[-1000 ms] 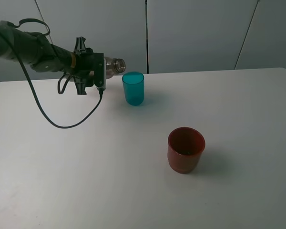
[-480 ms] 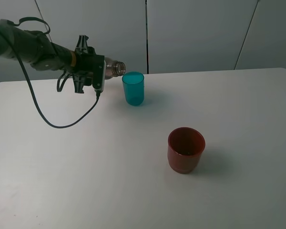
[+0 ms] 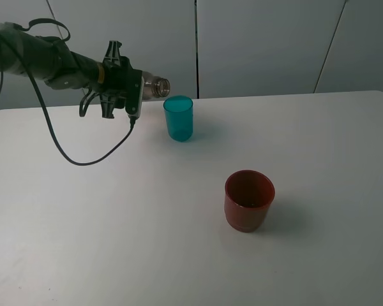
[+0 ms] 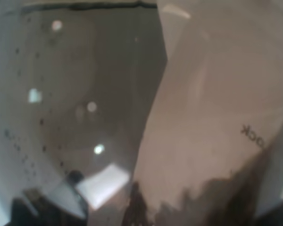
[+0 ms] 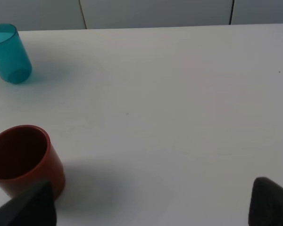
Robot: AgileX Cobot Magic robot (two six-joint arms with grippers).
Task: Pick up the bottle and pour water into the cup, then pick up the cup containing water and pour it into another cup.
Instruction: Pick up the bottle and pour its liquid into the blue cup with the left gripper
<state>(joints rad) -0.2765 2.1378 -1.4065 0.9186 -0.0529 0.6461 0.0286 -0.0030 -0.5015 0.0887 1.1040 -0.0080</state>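
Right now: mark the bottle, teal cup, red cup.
bottle [image 3: 156, 87], exterior high view, neck.
teal cup [image 3: 179, 122], exterior high view, side wall.
red cup [image 3: 244, 217], exterior high view, outer wall.

- High view: bright, even light and sharp focus; the white surface [image 3: 115, 242] dims slightly toward the near corners.
- Soft shadows lie to the right of the teal cup [image 3: 179, 118] and the red cup [image 3: 249, 199], so the light comes from the left.
- Left wrist view: dim and wholly out of focus; the bottle [image 4: 203, 117] is a brown-grey blur with small bright glints.
- Right wrist view: bright and clear, though the right jaws at its edge are dark blurs.
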